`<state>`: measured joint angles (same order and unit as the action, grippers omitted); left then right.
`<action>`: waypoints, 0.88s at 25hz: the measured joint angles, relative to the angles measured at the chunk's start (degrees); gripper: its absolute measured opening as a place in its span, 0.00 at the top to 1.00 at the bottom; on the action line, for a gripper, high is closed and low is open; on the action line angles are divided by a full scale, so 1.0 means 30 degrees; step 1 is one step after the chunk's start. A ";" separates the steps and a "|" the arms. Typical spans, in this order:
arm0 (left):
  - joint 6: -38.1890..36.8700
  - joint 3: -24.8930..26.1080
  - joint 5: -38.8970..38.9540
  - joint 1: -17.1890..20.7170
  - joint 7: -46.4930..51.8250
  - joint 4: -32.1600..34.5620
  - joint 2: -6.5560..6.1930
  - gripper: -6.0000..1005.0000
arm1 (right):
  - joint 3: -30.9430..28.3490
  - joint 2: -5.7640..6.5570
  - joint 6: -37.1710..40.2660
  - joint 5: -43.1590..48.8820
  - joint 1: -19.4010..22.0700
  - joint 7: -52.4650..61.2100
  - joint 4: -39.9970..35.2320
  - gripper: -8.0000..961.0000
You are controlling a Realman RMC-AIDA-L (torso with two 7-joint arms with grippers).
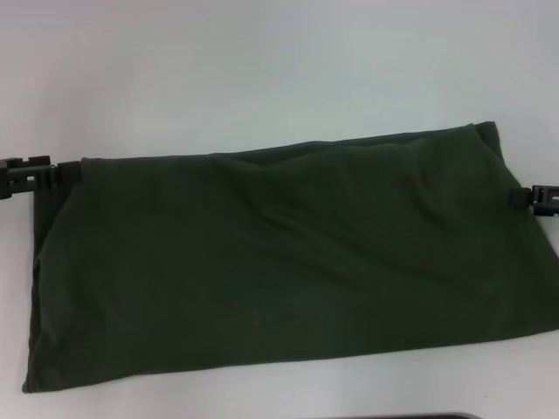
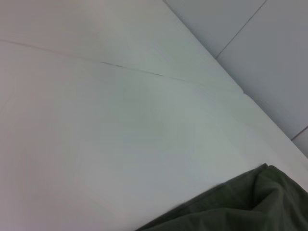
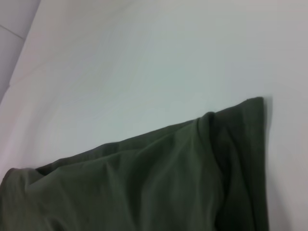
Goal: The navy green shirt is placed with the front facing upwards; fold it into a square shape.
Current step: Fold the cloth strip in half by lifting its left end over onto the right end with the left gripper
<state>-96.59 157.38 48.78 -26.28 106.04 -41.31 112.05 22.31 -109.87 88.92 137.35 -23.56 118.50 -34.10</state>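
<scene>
The navy green shirt (image 1: 288,262) lies on the white table (image 1: 262,70) as a long folded rectangle with a plain green side up; no letters or collar show. My left gripper (image 1: 61,173) is at the shirt's far left corner, open and held above the cloth. My right gripper (image 1: 528,197) is at the middle of the shirt's right edge. The left wrist view shows one corner of the shirt (image 2: 240,207) on the table. In the right wrist view a wrinkled, layered end of the shirt (image 3: 159,187) fills the lower part.
White tabletop stretches beyond the shirt on the far side. Grey floor tiles (image 2: 269,48) show past the table edge in the left wrist view, and floor (image 3: 12,29) also shows in the right wrist view. A dark strip (image 1: 410,416) sits at the near edge.
</scene>
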 joint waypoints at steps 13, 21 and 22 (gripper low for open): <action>0.0096 -0.0103 0.0016 -0.0105 -0.0073 0.0001 0.0002 0.10 | 0.0195 -0.0349 0.0747 0.0037 -0.0227 -0.0053 0.0199 0.08; 0.0118 -0.0106 0.0010 -0.0121 -0.0078 0.0030 -0.0013 0.10 | 0.0625 -0.0664 0.0792 0.0067 -0.0392 -0.0017 0.0264 0.09; 0.0118 -0.0105 0.0008 -0.0124 -0.0082 0.0030 -0.0019 0.10 | 0.0683 -0.0690 0.0795 0.0073 -0.0414 -0.0007 0.0264 0.09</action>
<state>-96.23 157.07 48.80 -26.65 105.79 -41.22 111.99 24.36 -111.94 91.30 137.57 -24.81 118.48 -33.31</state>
